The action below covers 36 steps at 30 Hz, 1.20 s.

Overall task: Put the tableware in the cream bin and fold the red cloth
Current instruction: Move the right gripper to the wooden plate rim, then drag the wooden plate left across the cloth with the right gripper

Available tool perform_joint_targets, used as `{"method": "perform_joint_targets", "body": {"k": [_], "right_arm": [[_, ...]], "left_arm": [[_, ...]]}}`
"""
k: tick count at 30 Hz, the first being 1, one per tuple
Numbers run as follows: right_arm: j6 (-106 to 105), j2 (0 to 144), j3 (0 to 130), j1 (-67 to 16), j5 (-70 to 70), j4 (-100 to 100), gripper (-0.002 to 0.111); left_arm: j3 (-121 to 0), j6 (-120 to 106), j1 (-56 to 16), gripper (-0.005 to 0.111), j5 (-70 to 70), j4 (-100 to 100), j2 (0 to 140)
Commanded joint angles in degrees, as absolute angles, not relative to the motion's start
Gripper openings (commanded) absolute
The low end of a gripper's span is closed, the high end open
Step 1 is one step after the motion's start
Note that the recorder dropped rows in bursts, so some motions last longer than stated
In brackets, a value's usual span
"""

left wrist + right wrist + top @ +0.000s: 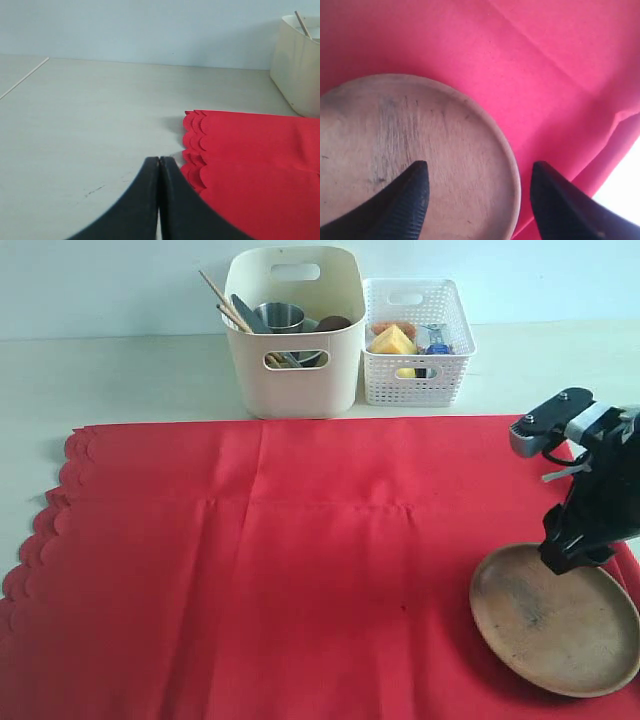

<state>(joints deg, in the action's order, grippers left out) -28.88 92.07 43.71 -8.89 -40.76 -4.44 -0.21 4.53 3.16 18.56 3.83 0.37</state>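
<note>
Trouble on the left looks small: the left hand (159, 161) is pressed shut, holding nothing, above bare desk (75, 130) just off the scalloped edge of the red cloth (280, 570). It would only snag those scallops if it came down to the desk and swept sideways.

The cloth lies spread flat over the front of the desk. At its back edge stands the cream bin (300, 380), already crowded, with wooden chopsticks (222, 298) and a steel cup (280, 315) showing above the rim. A white lattice basket (415, 380) stands just beside it.

Near the front right corner the round wooden plate (560, 630) rests on the cloth. The right hand (480, 167) is spread wide, one finger over the plate's inside and the other outside its rim.

The outer finger could pinch cloth with the rim and drag the whole sheet. A one-edge grip may also let the shallow plate tilt or slip. Lowering it into the full bin might jam against the chopsticks.
</note>
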Motion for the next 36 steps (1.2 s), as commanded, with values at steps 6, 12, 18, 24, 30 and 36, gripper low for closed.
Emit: {"method": "perform_joint_targets", "body": {"k": [6,12,18,24,30,36], "right_arm": [[-29.5,98.3,43.7,-8.7,-37.4,-3.9,0.058],[-30.3,101.7,43.7,-8.7,-37.4,-3.9,0.057],[-31.9,102.4,43.8,-8.7,-38.0,-3.9,0.033],[-31.4,101.8,43.8,-8.7,-39.6,-4.1,0.000],[-31.4,96.9,43.8,-8.7,-41.2,-8.2,0.000],[-32.3,91.9,43.8,-8.7,-41.1,-14.2,0.000]], "left_arm": [[0.0,4.7,2.9,0.001,18.4,3.7,0.0],[0.0,4.7,2.9,0.001,18.4,3.7,0.0],[0.0,4.7,2.9,0.001,18.4,3.7,0.0],[0.0,4.7,2.9,0.001,18.4,3.7,0.0],[0.0,4.7,2.9,0.001,18.4,3.7,0.0],[0.0,4.7,2.9,0.001,18.4,3.7,0.0]]}}
